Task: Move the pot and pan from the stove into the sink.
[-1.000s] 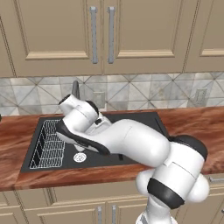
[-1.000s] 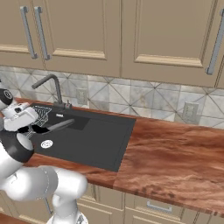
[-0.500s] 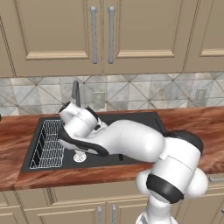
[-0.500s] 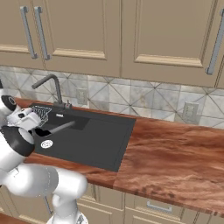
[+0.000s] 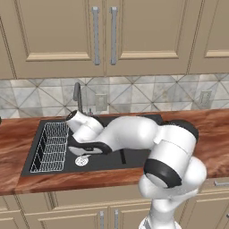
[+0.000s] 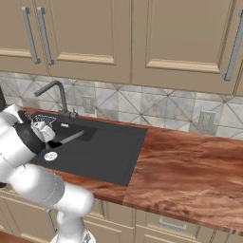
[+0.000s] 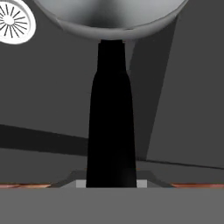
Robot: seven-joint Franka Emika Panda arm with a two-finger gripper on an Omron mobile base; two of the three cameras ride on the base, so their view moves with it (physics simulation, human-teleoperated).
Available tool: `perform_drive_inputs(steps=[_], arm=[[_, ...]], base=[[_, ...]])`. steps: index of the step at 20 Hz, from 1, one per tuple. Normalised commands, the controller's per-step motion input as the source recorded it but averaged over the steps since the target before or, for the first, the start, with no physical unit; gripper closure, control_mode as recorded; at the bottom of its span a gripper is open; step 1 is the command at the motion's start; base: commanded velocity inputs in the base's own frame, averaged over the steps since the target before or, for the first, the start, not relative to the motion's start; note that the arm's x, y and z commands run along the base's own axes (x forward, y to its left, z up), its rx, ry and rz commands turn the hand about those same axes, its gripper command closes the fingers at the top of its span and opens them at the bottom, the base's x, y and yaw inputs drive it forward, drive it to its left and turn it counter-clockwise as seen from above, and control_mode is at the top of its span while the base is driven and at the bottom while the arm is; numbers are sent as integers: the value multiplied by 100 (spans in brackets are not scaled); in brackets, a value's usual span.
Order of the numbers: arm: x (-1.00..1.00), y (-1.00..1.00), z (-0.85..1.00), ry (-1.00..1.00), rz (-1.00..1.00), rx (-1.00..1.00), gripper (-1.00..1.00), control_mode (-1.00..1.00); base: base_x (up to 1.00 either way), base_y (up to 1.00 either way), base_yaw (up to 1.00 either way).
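Since a second ago the arm has swung lower and slightly away from the sink's left end, its wrist now down over the basin instead of above the rear rim; the base and both base views are unchanged. Arm reaches from the front of the counter (image 5: 214, 147) across the sink (image 5: 134, 161), hand low inside the basin just right of the wire rack (image 5: 51, 147). Gripper (image 7: 111, 181) is clamped tight on the pan's black handle (image 7: 110, 131); the handle runs straight away from the fingers, and the silver bowl of the pan (image 7: 109, 17) sits at its far end. Whether the pan rests on the sink floor or hangs just above it cannot be told. Round white drain (image 7: 13, 19) lies just beside the pan's rim in the hand view; in the left base view the drain (image 5: 81, 161) shows near the front edge of the basin, below the wrist. In the right base view the handle (image 6: 71, 138) sticks out past the arm toward the basin's middle, with the drain (image 6: 50, 155) near the front left corner. Faucet (image 6: 52, 92) stands at the sink's back edge, behind the hand. Right half of the basin is bare dark floor. Wood counter runs along the front and off to the right.
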Motion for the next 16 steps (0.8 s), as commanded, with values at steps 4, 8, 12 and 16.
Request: perform_drive_inputs(steps=[4,8,12,16], arm=[[44,0,-57,-3,2,0,100,-100],[49,1,-45,-4,0,0,100,-100],[19,0,-17,-3,0,0,-100,-100],[7,3,5,0,-4,0,-100,-100]], base=[[0,0,0],[0,0,0],[0,0,0],[0,0,0]])
